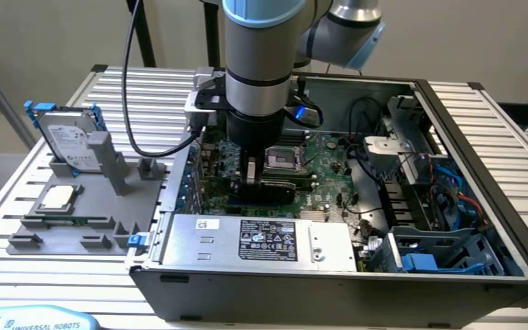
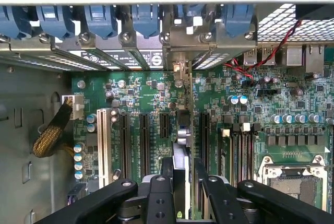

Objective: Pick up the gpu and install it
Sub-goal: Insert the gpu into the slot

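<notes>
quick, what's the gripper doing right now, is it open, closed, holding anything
Gripper: fingers closed on the gpu, held edge-on over the motherboard slots inside the computer case.

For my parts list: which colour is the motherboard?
Green motherboard, clearest in the wrist view.

Gripper: matt black fingers with small screw holes, plastic or coated metal, cannot tell which. Gpu: thin card seen edge-on, bare silvery metal bracket at its far end. Motherboard: green circuit board, semi-gloss, black plastic slots. Computer case: matt dark grey painted metal. Power supply: dull bare metal, paper label. Hard drive: brushed silver metal, blue plastic rails. Table: ribbed aluminium, satin.
</notes>
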You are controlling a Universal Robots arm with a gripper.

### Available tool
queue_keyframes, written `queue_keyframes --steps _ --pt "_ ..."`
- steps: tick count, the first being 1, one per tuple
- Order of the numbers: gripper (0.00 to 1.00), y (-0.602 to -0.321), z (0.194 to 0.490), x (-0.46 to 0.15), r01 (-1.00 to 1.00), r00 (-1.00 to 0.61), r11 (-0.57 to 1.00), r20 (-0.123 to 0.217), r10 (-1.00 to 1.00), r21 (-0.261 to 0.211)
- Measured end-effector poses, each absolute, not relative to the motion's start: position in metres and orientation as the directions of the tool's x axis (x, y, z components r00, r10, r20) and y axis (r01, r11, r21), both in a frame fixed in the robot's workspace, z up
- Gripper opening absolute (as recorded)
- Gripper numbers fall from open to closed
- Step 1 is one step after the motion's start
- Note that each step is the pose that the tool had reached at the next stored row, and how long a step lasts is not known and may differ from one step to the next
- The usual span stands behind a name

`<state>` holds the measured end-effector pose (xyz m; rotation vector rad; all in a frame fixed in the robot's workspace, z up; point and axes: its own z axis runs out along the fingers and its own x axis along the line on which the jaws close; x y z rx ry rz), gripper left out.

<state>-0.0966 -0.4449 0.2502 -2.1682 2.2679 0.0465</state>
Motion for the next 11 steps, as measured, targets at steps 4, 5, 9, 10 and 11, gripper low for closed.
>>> queue_keyframes --steps 4,5,9,10,11 --pt "0.27 -0.4446 0.2502 -0.0971 -0.999 -0.045 0.045 -0.023 -0.999 0.019" --pt "0.27 -0.4445 0.2502 -0.0973 -0.999 -0.045 0.045 -0.023 -0.999 0.019" --pt "0.27 -0.4444 0.2502 -0.0979 -0.999 -0.045 0.045 -0.023 -0.999 0.019" --pt "0.27 -0.4444 0.2502 -0.0979 -0.999 -0.045 0.045 -0.023 -0.999 0.019" --pt "0.27 -0.4443 0.2501 -0.0979 -0.999 -0.045 0.045 -0.023 -0.999 0.019"
